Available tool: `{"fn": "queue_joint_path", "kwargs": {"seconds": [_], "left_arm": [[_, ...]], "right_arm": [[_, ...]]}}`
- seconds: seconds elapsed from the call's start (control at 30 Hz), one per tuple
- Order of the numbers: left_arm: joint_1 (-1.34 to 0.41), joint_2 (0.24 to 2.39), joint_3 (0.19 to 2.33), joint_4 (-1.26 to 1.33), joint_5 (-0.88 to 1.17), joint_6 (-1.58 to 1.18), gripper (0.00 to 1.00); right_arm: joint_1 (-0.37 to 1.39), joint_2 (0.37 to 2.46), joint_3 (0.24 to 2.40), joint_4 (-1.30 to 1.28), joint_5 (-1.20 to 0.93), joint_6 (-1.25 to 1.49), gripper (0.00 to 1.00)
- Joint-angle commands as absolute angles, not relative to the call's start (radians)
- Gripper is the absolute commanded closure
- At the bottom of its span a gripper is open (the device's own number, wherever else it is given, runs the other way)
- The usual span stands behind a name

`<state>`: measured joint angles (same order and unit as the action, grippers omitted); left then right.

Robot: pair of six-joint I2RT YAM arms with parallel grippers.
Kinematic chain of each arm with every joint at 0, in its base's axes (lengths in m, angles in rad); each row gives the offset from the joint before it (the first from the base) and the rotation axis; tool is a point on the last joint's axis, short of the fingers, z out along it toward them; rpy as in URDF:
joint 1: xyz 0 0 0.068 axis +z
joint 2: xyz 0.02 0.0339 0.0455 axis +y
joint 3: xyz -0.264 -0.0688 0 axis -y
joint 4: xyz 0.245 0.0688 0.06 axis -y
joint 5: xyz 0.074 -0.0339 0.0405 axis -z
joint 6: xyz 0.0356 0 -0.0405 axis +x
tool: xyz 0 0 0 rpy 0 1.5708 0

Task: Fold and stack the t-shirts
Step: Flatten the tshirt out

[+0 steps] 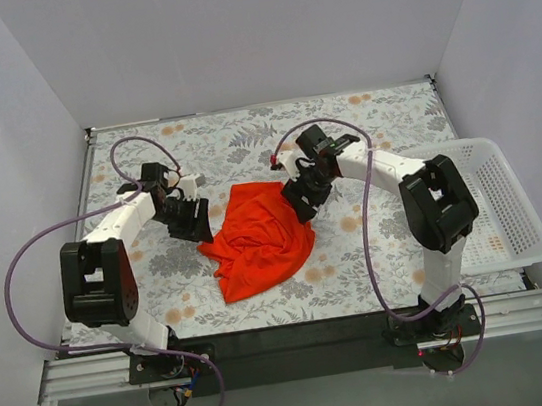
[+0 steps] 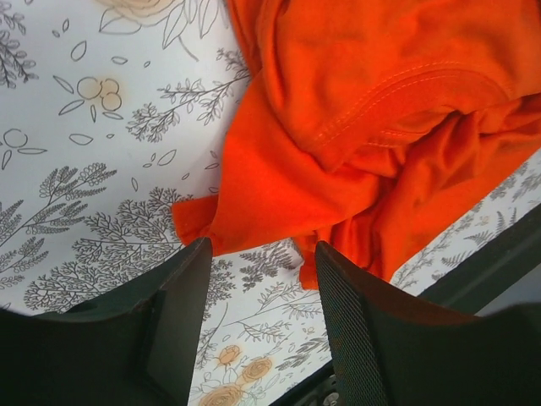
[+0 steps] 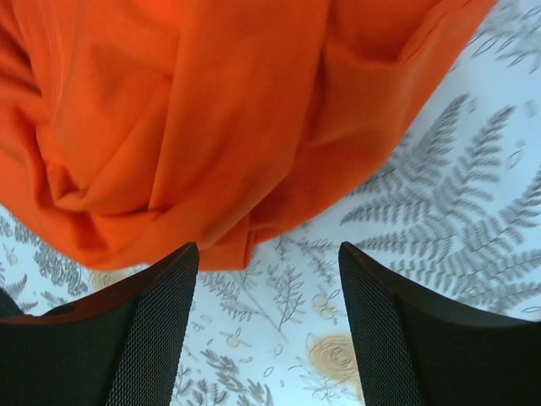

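Status: one plain bright orange-red soft cloth t-shirt [image 1: 259, 237] [image 2: 363, 127] [image 3: 194, 127] lies on the grey-and-tan floral-print mat [image 1: 241, 131] [image 2: 84, 169] [image 3: 439, 211], roughly mid-mat, between the two arms. It is not folded. It sits in a rumpled heap with deep creases, narrower at the far end and widening toward the near edge of the mat

Left gripper [image 1: 193, 224] [image 2: 264, 249]: jaws apart, released, nothing between them. In the left wrist view the black fingers [image 2: 182, 296] straddle bare mat, and a small corner of the t-shirt's edge lies just beyond the tips. A stitched hem runs across the cloth higher up. The top view puts it at the heap's left edge; I cannot tell whether it touches the cloth

Right gripper [image 1: 303, 198] [image 3: 269, 249]: jaws also apart, released, nothing held. In the right wrist view the textured black pads [image 3: 152, 330] stand over bare mat, with bunched folds of the t-shirt just past the tips. The top view puts it at the far right corner of the heap

A white plastic mesh basket [image 1: 509, 210] sits at the right edge of the mat, beside the right arm and well apart from the t-shirt. A purple cable [image 1: 18, 269] loops along each arm
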<state>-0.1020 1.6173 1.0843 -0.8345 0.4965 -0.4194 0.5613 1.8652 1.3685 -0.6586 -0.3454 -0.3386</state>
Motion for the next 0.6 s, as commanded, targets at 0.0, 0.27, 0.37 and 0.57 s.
{"fn": "queue_joint_path", "kwargs": {"seconds": [0.0, 0.27, 0.37, 0.57], "left_arm": [[-0.112, 1.62, 1.063, -0.824, 0.416, -0.403, 0.5], [-0.12, 1.651, 1.043, -0.801, 0.413, -0.411, 0.52], [-0.123, 1.66, 1.048, -0.799, 0.419, -0.425, 0.55], [-0.13, 1.667, 1.048, -0.811, 0.414, -0.429, 0.57]], "right_arm": [[0.534, 1.91, 1.503, -0.598, -0.357, -0.295, 0.27], [0.515, 2.065, 1.716, -0.552, -0.403, -0.236, 0.34], [0.518, 2.15, 1.814, -0.543, -0.419, -0.196, 0.4], [0.538, 2.261, 1.928, -0.532, -0.367, -0.167, 0.41]]}}
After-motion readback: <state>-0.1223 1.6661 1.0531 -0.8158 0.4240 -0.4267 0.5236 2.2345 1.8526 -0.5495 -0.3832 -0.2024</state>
